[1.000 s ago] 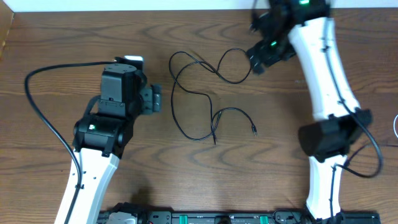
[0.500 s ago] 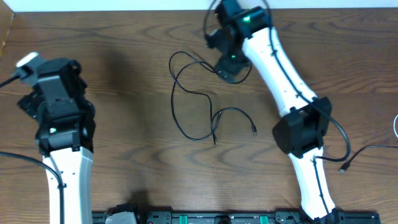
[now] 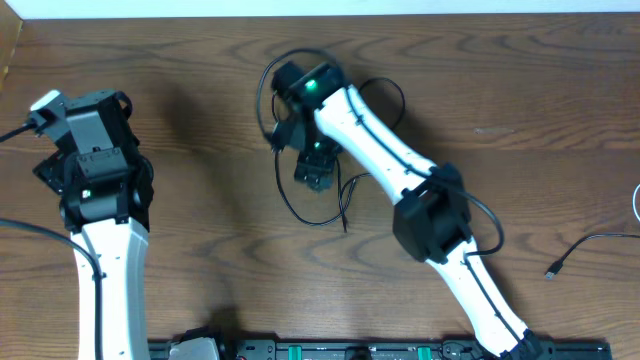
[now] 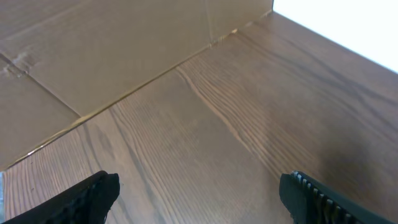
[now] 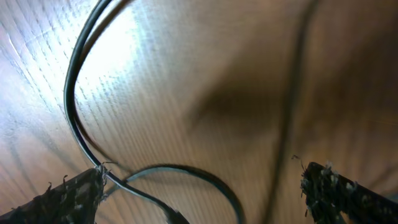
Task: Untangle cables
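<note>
- Right under your right claw (image 5: 202, 183), the two fingers are wide apart and hold nothing.
- In the right wrist view, the black cable (image 5: 73, 118) comes down from 11 o'clock. It seems to touch the finger at 8 o'clock, then curls along toward 6 o'clock.
- A strand of the cable crosses the middle of the gap. I think you should lower the claw before you squeeze.
- Take just one strand, close softly and lift slowly, or the loops may pull tight.
- From above, one loop of the cable lies at 7 o'clock from that claw. A loose end lies at 5 o'clock, and another loop is at 1 o'clock.
- Far off at 9 o'clock, your left claw (image 4: 199, 193) also has its fingers apart. It hangs over bare table (image 4: 205, 130), well apart from the cable.
</note>
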Motion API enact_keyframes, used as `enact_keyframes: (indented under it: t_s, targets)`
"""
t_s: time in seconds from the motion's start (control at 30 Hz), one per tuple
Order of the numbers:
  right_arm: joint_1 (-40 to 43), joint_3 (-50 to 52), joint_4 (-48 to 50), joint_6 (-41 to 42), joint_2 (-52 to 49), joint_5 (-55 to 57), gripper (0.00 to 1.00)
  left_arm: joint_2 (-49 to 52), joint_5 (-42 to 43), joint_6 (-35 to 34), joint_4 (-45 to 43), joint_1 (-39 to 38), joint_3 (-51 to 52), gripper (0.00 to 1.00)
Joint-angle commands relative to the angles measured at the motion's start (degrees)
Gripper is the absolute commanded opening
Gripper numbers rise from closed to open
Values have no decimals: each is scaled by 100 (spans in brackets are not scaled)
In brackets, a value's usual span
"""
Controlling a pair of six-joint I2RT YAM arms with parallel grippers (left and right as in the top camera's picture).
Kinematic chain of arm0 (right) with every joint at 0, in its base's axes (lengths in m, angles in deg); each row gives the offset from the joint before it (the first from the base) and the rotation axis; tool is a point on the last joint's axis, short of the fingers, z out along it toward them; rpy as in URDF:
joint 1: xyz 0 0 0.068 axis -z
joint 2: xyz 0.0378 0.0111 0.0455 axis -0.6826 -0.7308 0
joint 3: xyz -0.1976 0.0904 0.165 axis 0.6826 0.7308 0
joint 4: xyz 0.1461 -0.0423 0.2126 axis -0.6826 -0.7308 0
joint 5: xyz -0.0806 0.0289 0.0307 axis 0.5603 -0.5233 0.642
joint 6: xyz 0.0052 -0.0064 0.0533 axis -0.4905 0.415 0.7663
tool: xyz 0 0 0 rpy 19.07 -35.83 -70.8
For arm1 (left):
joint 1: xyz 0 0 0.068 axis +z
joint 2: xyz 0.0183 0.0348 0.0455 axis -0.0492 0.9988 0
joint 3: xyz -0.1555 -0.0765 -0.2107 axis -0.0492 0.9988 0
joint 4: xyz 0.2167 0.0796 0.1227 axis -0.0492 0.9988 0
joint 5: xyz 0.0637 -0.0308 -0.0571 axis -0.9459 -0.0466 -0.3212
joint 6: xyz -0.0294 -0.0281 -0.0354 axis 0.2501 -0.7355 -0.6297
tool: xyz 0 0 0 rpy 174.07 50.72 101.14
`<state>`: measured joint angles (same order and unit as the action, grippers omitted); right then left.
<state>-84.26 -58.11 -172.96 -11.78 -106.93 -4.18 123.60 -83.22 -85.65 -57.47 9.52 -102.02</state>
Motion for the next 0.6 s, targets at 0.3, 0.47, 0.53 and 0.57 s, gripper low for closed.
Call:
enact_keyframes:
  t_s: [0.3, 0.47, 0.53, 0.57]
  targets:
    - [229, -26, 833, 1029, -68, 2253, 99, 109, 284, -74, 17, 24, -57, 88]
    - [507, -26, 1147, 1235, -79, 2232, 99, 109, 376, -72, 20, 17, -57, 88]
    - [610, -9, 1294, 1233, -79, 2118, 100, 109, 483, -72, 20, 17, -57, 88]
    - [675, -2, 1388, 1233, -79, 2017, 99, 109, 503, -72, 22, 17, -57, 87]
